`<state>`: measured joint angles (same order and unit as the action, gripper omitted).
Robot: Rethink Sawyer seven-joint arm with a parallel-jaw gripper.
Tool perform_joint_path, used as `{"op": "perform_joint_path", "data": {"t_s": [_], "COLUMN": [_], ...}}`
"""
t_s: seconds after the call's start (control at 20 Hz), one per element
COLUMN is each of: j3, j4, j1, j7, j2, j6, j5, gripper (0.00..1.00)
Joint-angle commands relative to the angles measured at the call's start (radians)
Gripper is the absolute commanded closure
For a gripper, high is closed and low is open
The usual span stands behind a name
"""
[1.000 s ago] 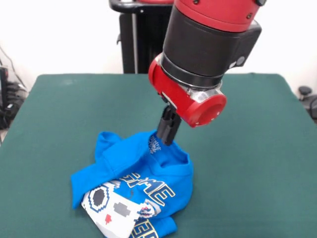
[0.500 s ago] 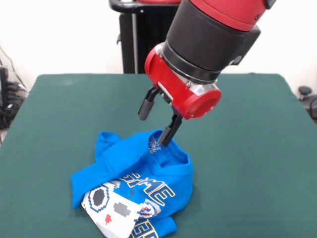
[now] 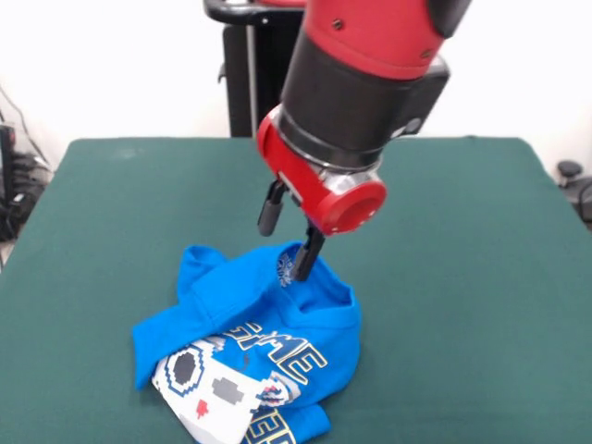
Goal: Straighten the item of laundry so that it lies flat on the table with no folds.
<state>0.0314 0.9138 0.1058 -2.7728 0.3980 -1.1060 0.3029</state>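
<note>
A pale wall (image 3: 111,65) fills the background behind the green surface. At the left edge, a tangle of dark cables (image 3: 20,190) and some dark equipment lie on the floor. At the right edge, 1 dark rounded object (image 3: 575,185), possibly a chair base with a caster, shows only in part.

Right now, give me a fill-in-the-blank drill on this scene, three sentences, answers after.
1. The T-shirt lying crumpled on the table is bright ____.
2. The gripper above the shirt's collar has its fingers ____.
3. The cloth covering the table is dark ____.

Missing words: blue; open; green.
</note>
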Motion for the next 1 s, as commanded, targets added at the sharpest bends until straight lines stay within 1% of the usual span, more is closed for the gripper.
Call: {"op": "perform_joint_path", "data": {"t_s": [0.05, 0.25, 0.3, 0.45, 0.7, 0.85, 1.0], "j3": [-0.064, -0.038, -0.044, -0.104, -0.182, -0.174, -0.181], "j4": [0.243, 0.266, 0.278, 0.346, 0.417, 0.427, 0.431], "j1": [0.009, -0.003, 0.006, 0.055, 0.102, 0.096, 0.118], "j7": [-0.063, -0.055, -0.037, 0.046, 0.154, 0.158, 0.182], "j2": [-0.053, -0.047, -0.045, -0.026, 0.015, 0.03, 0.006], "j6": [0.098, 0.084, 0.087, 0.116, 0.104, 0.082, 0.106], "j5": [-0.065, -0.057, -0.061, -0.103, -0.166, -0.153, -0.129], "gripper": [0.0, 0.0, 0.0, 0.0, 0.0, 0.0, 0.0]}}
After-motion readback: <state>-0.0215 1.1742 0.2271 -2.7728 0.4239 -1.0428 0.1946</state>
